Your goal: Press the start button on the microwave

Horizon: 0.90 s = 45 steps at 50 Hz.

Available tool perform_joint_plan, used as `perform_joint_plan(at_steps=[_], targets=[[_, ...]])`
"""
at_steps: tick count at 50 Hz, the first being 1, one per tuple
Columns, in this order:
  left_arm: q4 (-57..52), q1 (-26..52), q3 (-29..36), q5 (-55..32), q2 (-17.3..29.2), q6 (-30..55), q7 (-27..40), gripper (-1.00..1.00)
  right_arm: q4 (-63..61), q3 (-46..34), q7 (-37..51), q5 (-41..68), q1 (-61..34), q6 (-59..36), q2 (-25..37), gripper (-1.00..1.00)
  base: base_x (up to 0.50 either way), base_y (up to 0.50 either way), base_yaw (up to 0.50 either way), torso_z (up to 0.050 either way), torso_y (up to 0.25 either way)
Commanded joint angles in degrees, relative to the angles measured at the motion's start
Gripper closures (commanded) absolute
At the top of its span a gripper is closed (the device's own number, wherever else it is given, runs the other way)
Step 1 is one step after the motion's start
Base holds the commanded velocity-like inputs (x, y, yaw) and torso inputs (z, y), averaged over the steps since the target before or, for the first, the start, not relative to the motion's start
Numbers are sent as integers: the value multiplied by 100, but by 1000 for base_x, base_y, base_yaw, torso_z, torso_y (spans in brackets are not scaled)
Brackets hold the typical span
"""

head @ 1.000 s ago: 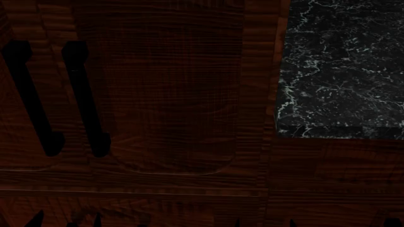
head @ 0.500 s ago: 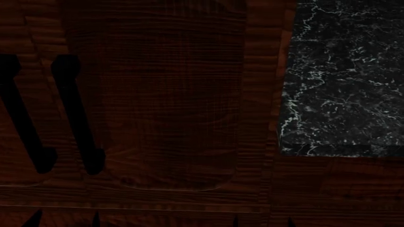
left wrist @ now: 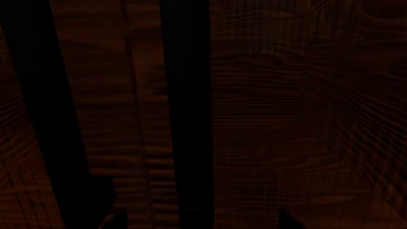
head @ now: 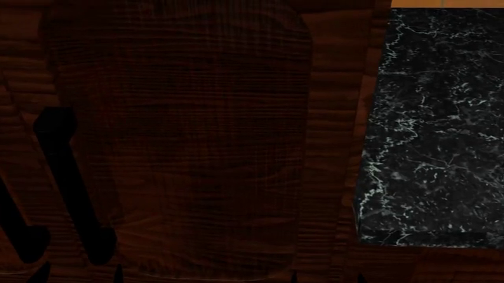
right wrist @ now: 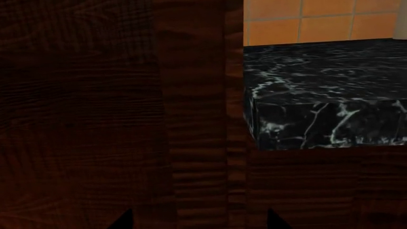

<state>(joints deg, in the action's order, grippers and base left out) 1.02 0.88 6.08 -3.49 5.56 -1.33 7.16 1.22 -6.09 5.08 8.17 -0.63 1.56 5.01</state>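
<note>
The microwave and its start button are out of view in every frame. All views face a dark wooden cabinet door (head: 189, 135) at close range. Only the dark fingertips of my left gripper (left wrist: 202, 222) show in the left wrist view, spread wide apart with nothing between them. My right gripper (right wrist: 198, 222) shows the same way in the right wrist view, spread and empty. In the head view, small tips of the left gripper (head: 79, 277) and the right gripper (head: 326, 279) peek in at the bottom edge.
Two black bar handles (head: 71, 188) hang on the cabinet doors at the left; they also show in the left wrist view (left wrist: 184, 114). A black marble counter (head: 433, 130) lies to the right, also in the right wrist view (right wrist: 318, 90), with an orange tiled wall (right wrist: 318, 19) behind it.
In the head view, the handles and the counter's front edge have slid downward and the counter shifted right. A strip of orange wall now shows at the top right.
</note>
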Motion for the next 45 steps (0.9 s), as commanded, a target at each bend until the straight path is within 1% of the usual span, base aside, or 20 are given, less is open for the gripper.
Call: perform_joint_plan(at_steps=[1, 12, 15, 18, 20, 22, 27, 30, 31, 32, 33, 36, 37, 39, 40, 41, 42, 43, 44, 45], targets=[[-2, -10, 89, -52, 66, -12, 92, -100, 25, -74, 78, 108, 9, 19, 68, -100, 0, 0, 0, 0, 0], [15, 22, 153, -110, 118, 4, 153, -100, 28, -193, 109, 117, -18, 123, 138, -100, 38, 0, 0, 0, 0], [24, 33, 172, -113, 138, -1, 169, -100, -210, -226, 178, 48, 28, 105, 184, -100, 0, 0, 0, 0, 0], [13, 29, 196, -113, 151, 3, 189, -100, -1303, -266, 361, -215, 177, -1, 317, -100, 0, 0, 0, 0, 0], [10, 30, 206, -125, 158, 8, 199, -100, -1983, -229, 505, -312, 201, -255, 365, -100, 0, 0, 0, 0, 0], [-19, 22, 215, -135, 169, 27, 212, -100, -2484, -232, 627, -475, 177, -489, 406, -100, 0, 0, 0, 0, 0], [0, 20, 226, -161, 193, 0, 239, -100, -3268, -298, 766, -780, 69, -990, 486, -100, 0, 0, 0, 0, 0], [-3, 3, 232, -171, 211, -21, 257, -100, -3616, -282, 841, -837, -154, -1471, 451, -100, 0, 0, 0, 0, 0], [-20, -1, 240, -164, 216, -11, 269, -100, -3756, -312, 692, -681, -255, -1598, 495, -100, 0, 0, 0, 0, 0], [-34, 0, 246, -165, 221, 0, 275, -100, -3927, -234, 847, -740, -361, -1946, 418, -100, 0, 0, 0, 0, 0], [-29, 2, 252, -162, 226, -7, 281, -100, -3987, -250, 883, -832, -420, -2015, 442, -100, 0, 0, 0, 0, 0], [12, 8, 259, -167, 238, -35, 300, -100, -4525, -212, 912, -961, -833, -2824, 475, -100, 0, 0, 0, 0, 0], [-11, 2, 263, -170, 241, -19, 309, -100, -4692, -207, 775, -857, -1013, -2996, 534, -100, 0, 0, 0, 0, 0], [22, 12, 268, -178, 245, -45, 317, -100, -5028, -450, 697, -1201, -1435, -3545, 744, -100, 0, 0, 0, 0, 0], [68, 13, 273, -176, 245, -80, 323, -100, -5190, -456, 627, -1175, -1636, -3839, 742, -100, 0, 0, 0, 0, 0], [60, 2, 283, -177, 248, -84, 324, -100, -5194, -360, 773, -1200, -1719, -3523, 656, -100, 0, 0, 0, 0, 0], [44, -7, 292, -173, 254, -75, 331, -100, -5381, -364, 643, -1158, -1994, -4188, 674, -100, 0, 0, 0, 0, 0], [36, -8, 299, -171, 259, -69, 338, -100, -5414, -430, 682, -1288, -2104, -4262, 729, -100, 0, 0, 0, 0, 0], [-5, -13, 300, -176, 266, -42, 347, -100, -5502, -711, 541, -1503, -2396, -4581, 971, -100, 0, 0, 0, 0, 0], [5, -11, 301, -185, 271, -58, 346, -100, -5623, -714, 435, -1469, -2696, -5049, 919, -100, 0, 0, 0, 0, 0]])
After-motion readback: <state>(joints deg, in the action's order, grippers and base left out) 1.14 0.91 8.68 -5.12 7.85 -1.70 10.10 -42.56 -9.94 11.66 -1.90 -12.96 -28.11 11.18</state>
